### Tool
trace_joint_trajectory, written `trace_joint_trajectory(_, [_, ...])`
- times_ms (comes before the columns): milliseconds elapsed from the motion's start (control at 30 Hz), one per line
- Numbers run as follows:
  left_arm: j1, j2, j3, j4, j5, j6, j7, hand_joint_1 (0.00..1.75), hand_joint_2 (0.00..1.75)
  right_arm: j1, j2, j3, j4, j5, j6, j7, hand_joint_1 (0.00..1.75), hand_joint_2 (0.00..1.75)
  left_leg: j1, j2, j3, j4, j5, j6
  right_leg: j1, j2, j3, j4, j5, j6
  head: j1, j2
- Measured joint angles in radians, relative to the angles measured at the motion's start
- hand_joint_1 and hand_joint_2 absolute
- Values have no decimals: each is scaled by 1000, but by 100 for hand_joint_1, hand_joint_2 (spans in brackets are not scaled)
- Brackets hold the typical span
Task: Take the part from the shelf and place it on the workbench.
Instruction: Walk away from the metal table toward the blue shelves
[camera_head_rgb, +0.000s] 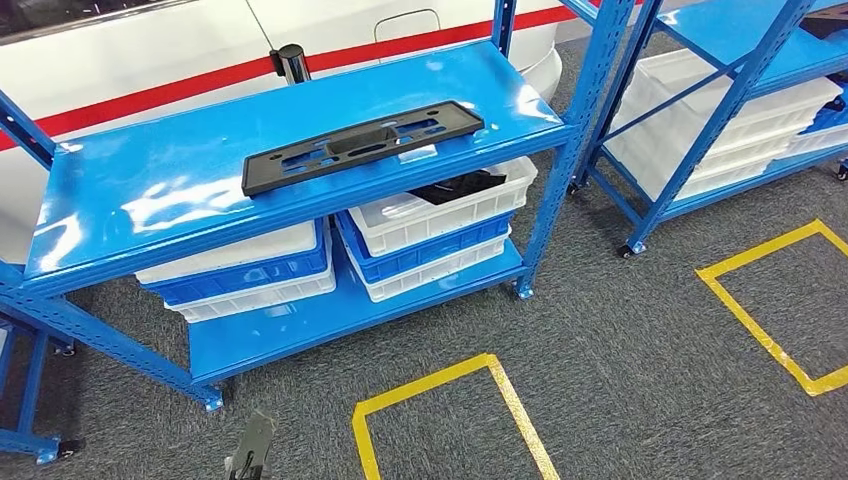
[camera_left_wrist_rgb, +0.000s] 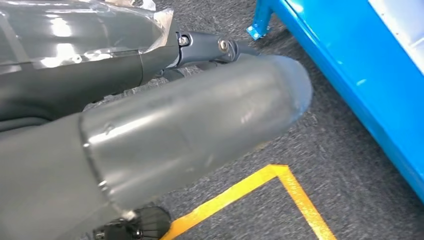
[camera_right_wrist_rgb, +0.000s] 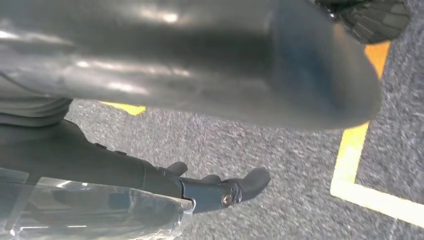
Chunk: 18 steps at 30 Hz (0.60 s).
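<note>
Black plastic part (camera_head_rgb: 362, 146) lies flat on the blue shelf (camera_head_rgb: 150, 190), upper centre of the head view, untouched. Left hand (camera_left_wrist_rgb: 190, 130) and right hand (camera_right_wrist_rgb: 210, 65) hang over carpet, fingers seemingly loose and holding nothing. Risk: a one-ended grasp could tip the long part off the glossy edge.

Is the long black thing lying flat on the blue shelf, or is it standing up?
Lying flat. The black part rests lengthwise on the top blue shelf, its slotted face turned up.

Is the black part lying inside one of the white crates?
No, the black part lies flat on the blue shelf's top board, above the crates.
</note>
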Motion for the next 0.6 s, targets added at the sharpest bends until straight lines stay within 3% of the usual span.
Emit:
trace_joint_trajectory(67, [1,0,0,0,0,0,1,0,0,-1,0,0,0,3,4,1,0,0,1,1,-71,112,-39,-4,6,-1,2,0,-4,-5,0,0])
trace_joint_trajectory(100, [2,0,0,0,0,1,2,0,0,-1,0,0,0,3,6,2,0,0,0,1,-87,123,-32,-1,10,-2,4,0,-6,-8,0,0])
trace_joint_trajectory(167, [1,0,0,0,-1,1,4,0,0,-2,0,0,0,4,11,4,0,0,-5,3,-58,32,38,18,20,-2,11,-1,-9,-11,-1,0])
trace_joint_trajectory(233, [-3,3,-1,0,-1,3,6,0,0,-3,4,0,0,4,14,4,0,0,-20,18,-3,-98,104,54,24,-4,17,-3,-11,-14,3,0])
trace_joint_trajectory(300, [-8,6,-3,0,-2,5,8,0,0,-4,7,0,0,5,17,3,0,0,-34,30,19,-154,122,76,21,-9,18,-7,-12,-13,7,0])
trace_joint_trajectory(400, [-9,5,-9,0,-2,9,10,0,0,-5,9,0,0,6,20,0,0,0,-31,22,33,-188,141,84,26,-18,15,-5,-17,-4,6,0])
trace_joint_trajectory(467, [-11,5,-10,0,0,12,12,0,0,-6,10,0,0,9,25,-1,0,0,-20,17,48,-215,159,86,29,-14,-14,60,-51,-7,8,0])
trace_joint_trajectory(533, [-10,3,-11,0,2,14,15,0,0,-6,7,0,0,12,32,-2,0,0,-18,11,50,-218,162,85,20,-8,-75,189,-104,-6,8,0])
trace_joint_trajectory(567, [-9,1,-12,0,3,14,17,0,0,-6,5,0,0,14,34,-2,0,0,-16,7,49,-217,162,84,15,-6,-102,242,-120,0,8,0])
trace_joint_trajectory(600, [-6,0,-12,0,4,14,17,0,0,-5,3,0,0,15,36,-2,0,0,-14,2,49,-216,160,80,9,-6,-113,261,-120,11,8,0])
